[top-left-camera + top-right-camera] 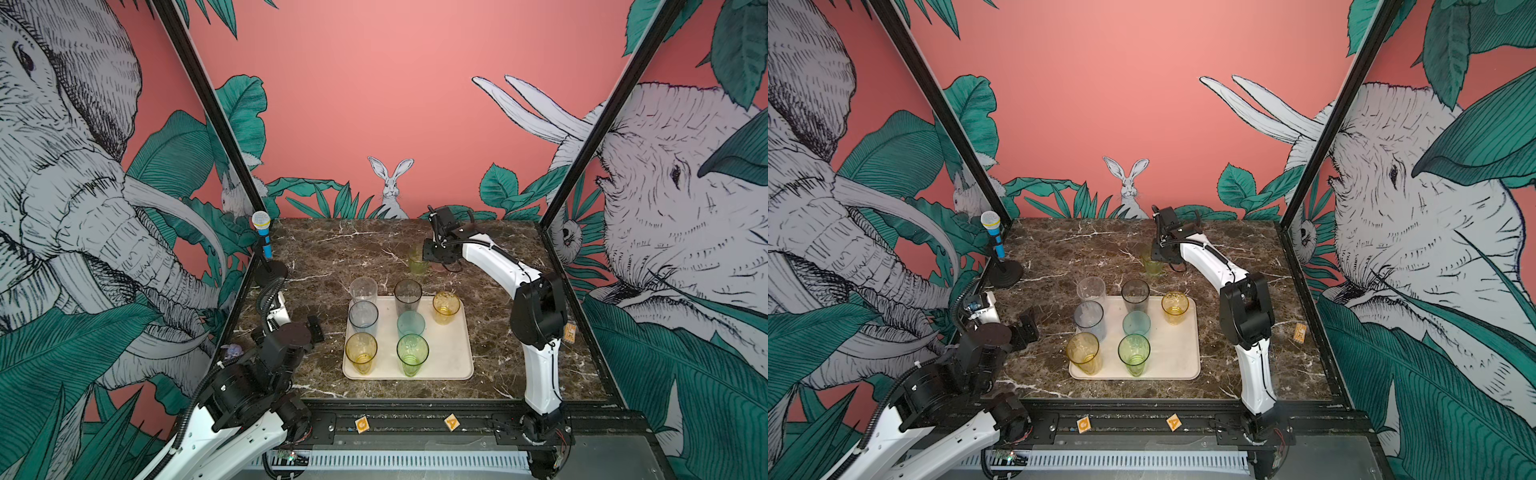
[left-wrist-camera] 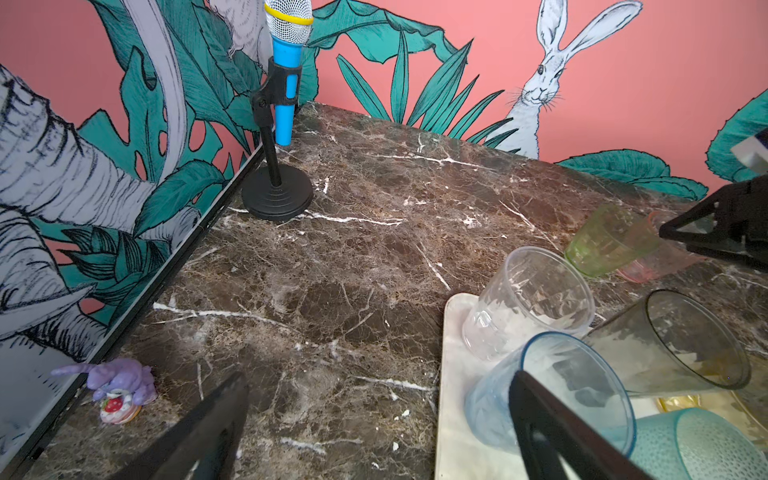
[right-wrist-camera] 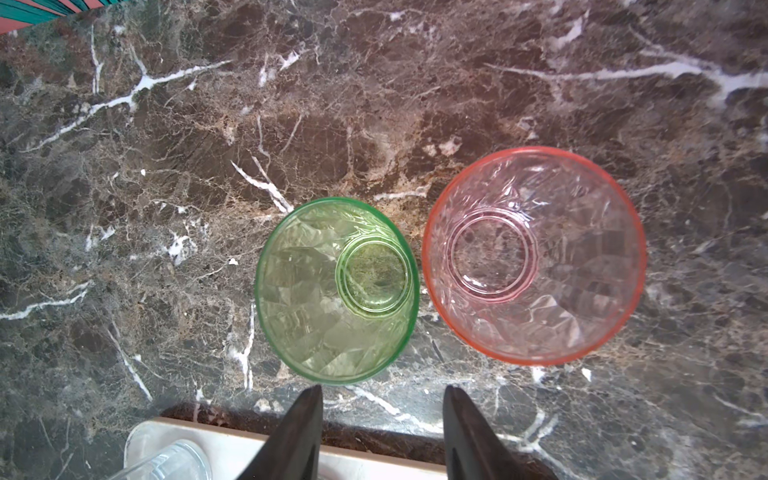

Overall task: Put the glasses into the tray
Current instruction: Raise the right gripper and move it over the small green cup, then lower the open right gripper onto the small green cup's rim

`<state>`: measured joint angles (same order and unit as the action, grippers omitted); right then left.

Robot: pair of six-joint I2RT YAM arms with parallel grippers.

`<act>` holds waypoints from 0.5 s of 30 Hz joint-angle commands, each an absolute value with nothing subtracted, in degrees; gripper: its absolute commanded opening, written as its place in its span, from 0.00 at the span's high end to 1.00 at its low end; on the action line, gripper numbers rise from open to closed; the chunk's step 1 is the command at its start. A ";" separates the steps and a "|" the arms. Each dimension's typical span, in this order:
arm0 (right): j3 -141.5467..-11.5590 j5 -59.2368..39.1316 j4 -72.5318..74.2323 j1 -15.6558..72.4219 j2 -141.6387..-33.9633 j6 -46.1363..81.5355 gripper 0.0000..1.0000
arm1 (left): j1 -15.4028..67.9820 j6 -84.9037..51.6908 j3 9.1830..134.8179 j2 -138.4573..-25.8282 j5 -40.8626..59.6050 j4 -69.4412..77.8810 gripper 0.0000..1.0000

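Observation:
The cream tray lies mid-table and holds several upright glasses: clear, blue-grey, yellow, smoky grey, teal, tall green and short amber. Behind the tray, on the marble, stand a short green glass and a pink glass side by side. My right gripper hovers over them, open, with nothing between its fingers. In the top views it mostly hides the pink glass. My left gripper is open and empty, left of the tray.
A blue-and-yellow toy microphone on a black stand occupies the back left corner. A purple toy figure lies by the left wall. A small orange tile sits near the right edge. Walls enclose three sides of the table.

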<state>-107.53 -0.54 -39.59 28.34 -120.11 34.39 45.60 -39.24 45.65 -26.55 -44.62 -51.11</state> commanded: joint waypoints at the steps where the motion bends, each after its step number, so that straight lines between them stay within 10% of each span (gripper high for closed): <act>1: -108.19 -1.59 -38.94 28.06 -121.72 35.77 0.52 | 45.76 -39.40 45.62 -26.49 -45.79 -52.56 0.02; 15: -110.38 -1.96 -39.99 28.12 -124.78 35.61 0.55 | 45.70 -38.15 45.53 -26.79 -46.77 -51.75 0.02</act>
